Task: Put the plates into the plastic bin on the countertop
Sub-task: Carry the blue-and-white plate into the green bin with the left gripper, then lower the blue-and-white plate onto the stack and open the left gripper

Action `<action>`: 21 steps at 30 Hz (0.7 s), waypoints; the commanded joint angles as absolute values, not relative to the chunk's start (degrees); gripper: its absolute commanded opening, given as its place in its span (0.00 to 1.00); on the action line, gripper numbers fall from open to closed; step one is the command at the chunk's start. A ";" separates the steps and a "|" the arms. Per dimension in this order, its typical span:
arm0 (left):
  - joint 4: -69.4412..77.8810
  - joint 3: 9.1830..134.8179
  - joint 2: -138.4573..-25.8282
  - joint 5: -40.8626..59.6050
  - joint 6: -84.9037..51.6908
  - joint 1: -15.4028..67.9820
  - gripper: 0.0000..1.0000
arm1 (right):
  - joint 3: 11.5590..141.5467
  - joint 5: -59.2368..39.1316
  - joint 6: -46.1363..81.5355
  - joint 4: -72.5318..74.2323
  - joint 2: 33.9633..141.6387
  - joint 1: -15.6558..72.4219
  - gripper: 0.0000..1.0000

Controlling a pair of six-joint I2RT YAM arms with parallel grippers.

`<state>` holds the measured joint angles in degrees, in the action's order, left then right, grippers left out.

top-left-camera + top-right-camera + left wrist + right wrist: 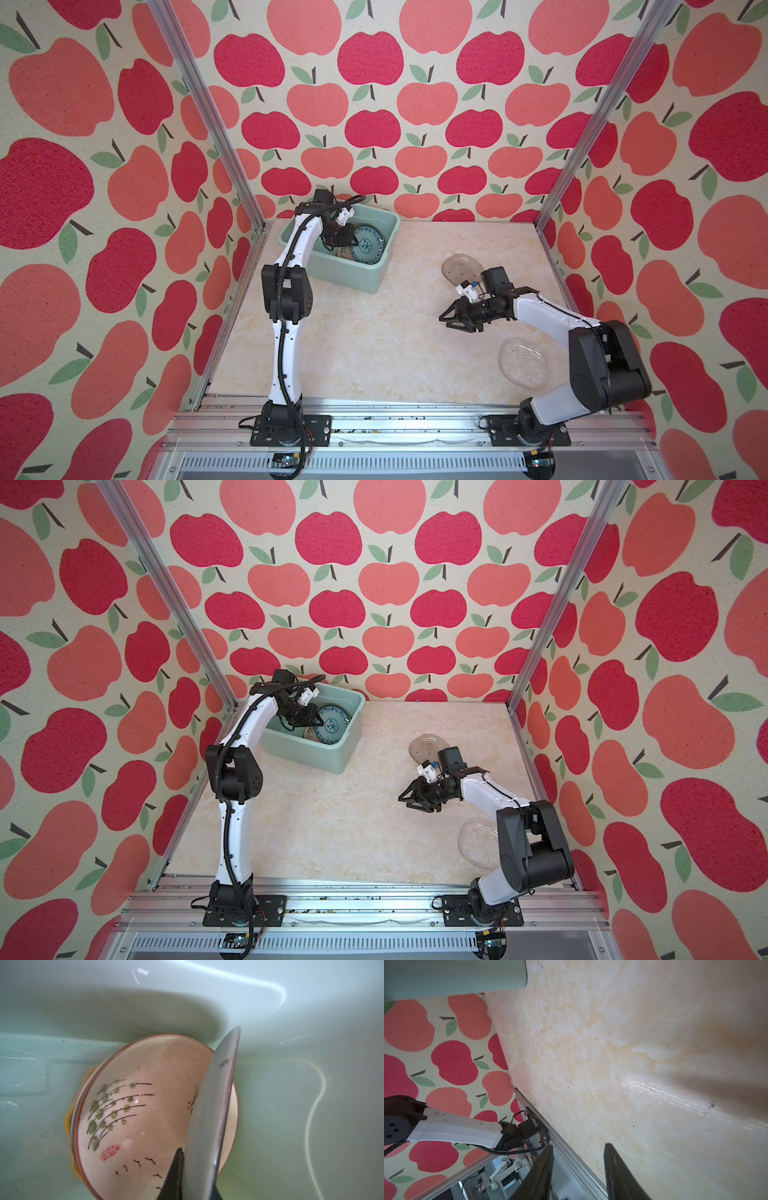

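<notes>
Left gripper [354, 240] reaches into the plastic bin [345, 276], which stands at the far left corner of the countertop [353, 345]. Its jaws are clamped on the left rim of the teal plate [370, 246], held tilted on edge above the cream plate [145, 1109] (a yellow plate [69, 1126] edge shows beneath). Bare bin floor shows beside the stack. Right gripper [452, 323], jaws apart and empty, hovers right of centre between the far glass plate [457, 266] and the near glass plate [521, 365], both lying flat. The centre and near-left countertop lie open.
</notes>
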<state>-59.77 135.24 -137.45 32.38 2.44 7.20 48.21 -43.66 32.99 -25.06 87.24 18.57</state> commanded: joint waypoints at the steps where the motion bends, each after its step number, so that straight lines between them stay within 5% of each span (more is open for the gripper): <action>1: -59.65 136.73 -138.86 33.46 2.11 7.60 0.15 | 49.52 -45.09 32.36 -24.96 87.83 18.28 0.43; 21: -58.97 139.12 -142.37 24.08 -0.43 7.96 0.53 | 49.81 -46.14 32.52 -24.35 89.11 18.28 0.41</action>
